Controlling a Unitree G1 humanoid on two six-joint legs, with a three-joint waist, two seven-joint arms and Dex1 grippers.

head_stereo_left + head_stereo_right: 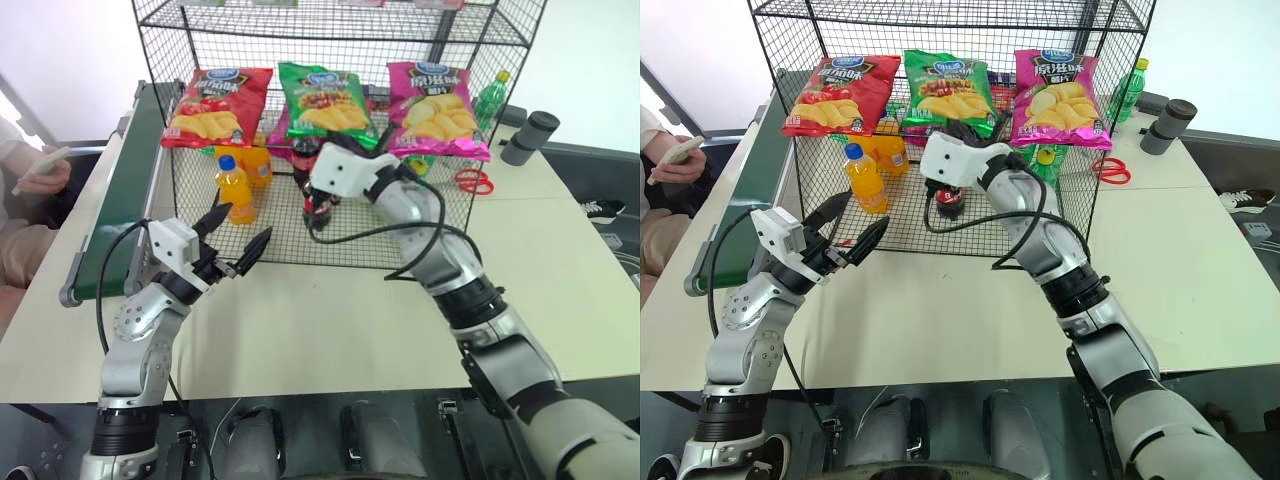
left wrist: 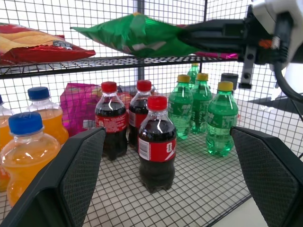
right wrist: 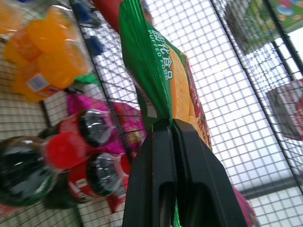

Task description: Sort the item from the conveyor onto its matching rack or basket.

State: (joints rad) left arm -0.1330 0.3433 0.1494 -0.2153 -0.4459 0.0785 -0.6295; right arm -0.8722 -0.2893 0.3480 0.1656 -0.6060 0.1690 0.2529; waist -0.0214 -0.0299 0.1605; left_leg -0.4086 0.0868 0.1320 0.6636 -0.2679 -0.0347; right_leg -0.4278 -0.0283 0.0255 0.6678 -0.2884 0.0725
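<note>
The green crisp bag (image 1: 328, 103) lies on the middle shelf of the black wire rack (image 1: 470, 40), between a red bag (image 1: 216, 105) and a pink bag (image 1: 436, 110), all three glossy, crinkled and printed with yellow crisps. The right gripper (image 3: 171, 124) has its two black fingers pressed together on the bag's near edge, pinching the thin foil seam flat. Below that shelf, behind the open grid, stand plastic bottles: orange drinks with blue caps (image 1: 235, 188) toward the rack's conveyor-side corner, dark colas with red caps (image 2: 156, 142) in the middle just under the right wrist, and green bottles with yellow caps (image 2: 220, 118) on the far side. The left gripper (image 1: 238, 247) hangs over the pale table (image 1: 330, 330) near the rack's front edge, its textured black fingers spread wide and holding nothing. The dark green conveyor (image 1: 125, 190) runs along the table's left edge in its grey frame. Red scissors (image 1: 474, 181) lie beside the rack's right side, and a grey cylinder (image 1: 528, 137) rests near the table's far right corner. A person's hand (image 1: 40, 172) holds a phone beyond the conveyor.
</note>
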